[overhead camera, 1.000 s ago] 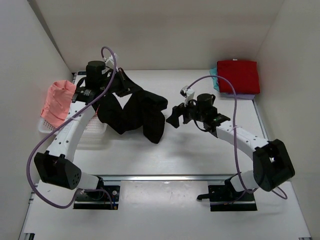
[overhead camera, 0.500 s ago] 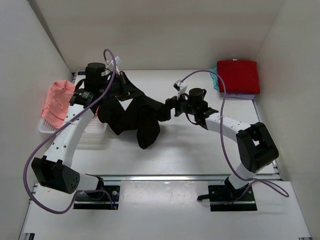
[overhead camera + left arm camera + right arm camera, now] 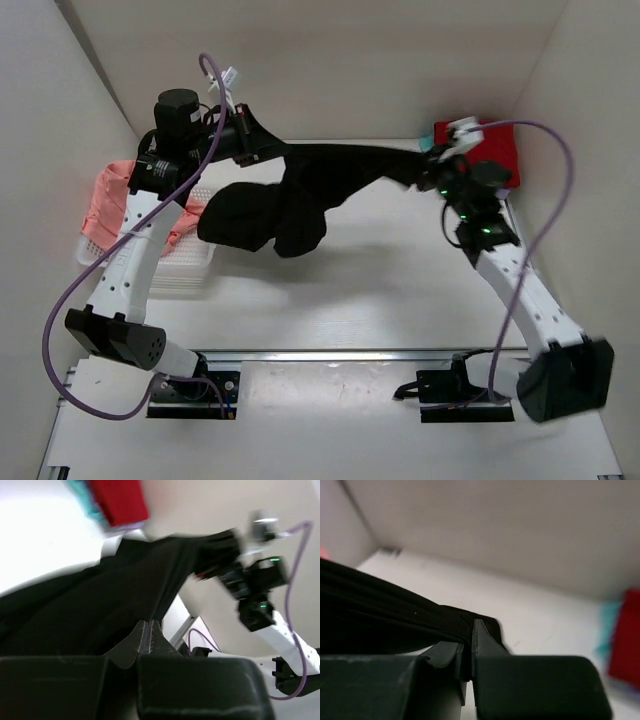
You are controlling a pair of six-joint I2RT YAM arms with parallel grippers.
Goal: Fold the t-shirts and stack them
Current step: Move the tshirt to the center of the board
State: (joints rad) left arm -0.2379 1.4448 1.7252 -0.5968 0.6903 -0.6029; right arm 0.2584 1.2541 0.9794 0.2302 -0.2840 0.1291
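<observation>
Pinching the black t-shirt (image 3: 300, 200) between my two pairs of fingers: left gripper (image 3: 260, 150) closed on one edge, right gripper (image 3: 425, 180) closed on the other, cloth stretched between them, the rest hanging bunched nearer my left fingers.

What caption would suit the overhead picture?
Left gripper and right gripper hold a black t-shirt stretched above the table, a folded red t-shirt nearby.

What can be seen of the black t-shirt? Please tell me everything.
The black t-shirt is soft, plain cloth, unfolded and crumpled. Its upper edge is pulled taut in the air between the left gripper and the right gripper, both shut on it. The rest hangs bunched nearer the left gripper; whether it touches the table is unclear.
</observation>
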